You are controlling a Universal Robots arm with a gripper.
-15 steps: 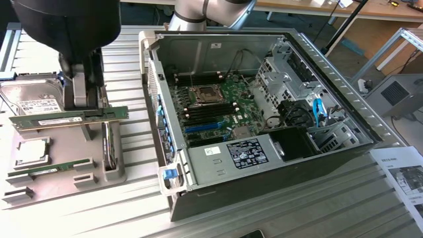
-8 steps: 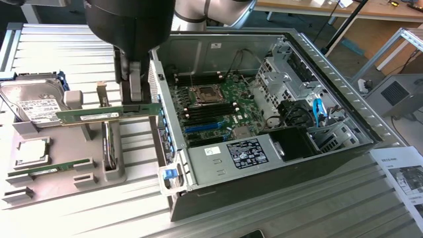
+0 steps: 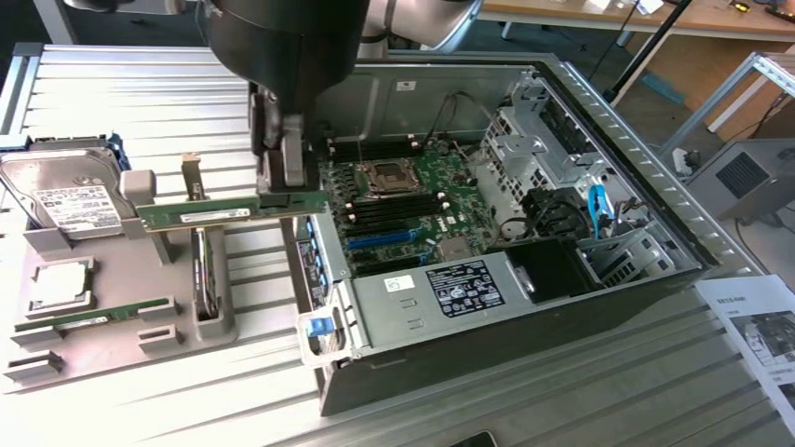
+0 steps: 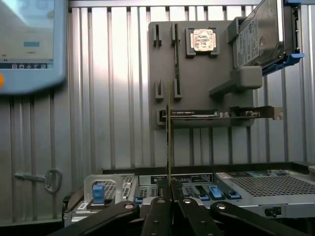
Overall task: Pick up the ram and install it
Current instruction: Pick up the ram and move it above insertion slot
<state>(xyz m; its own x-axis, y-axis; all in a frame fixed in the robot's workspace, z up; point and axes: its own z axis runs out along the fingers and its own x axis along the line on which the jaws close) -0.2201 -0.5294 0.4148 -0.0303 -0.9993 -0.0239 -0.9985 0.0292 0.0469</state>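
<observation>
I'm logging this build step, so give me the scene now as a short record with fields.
tool: shut on the ram
ram: held level over the gray tray edge, beside the open case
on tray: second stick, processor chip, hard drive
motherboard: exposed inside the open case

Ribbed metal table (image 3: 186,382). Lying on it: grey parts holder (image 3: 125,270) at exterior view's left, open PC case (image 3: 497,372) mid, printed sheet (image 3: 758,326) at right. Key ring (image 4: 47,179) near case.
</observation>
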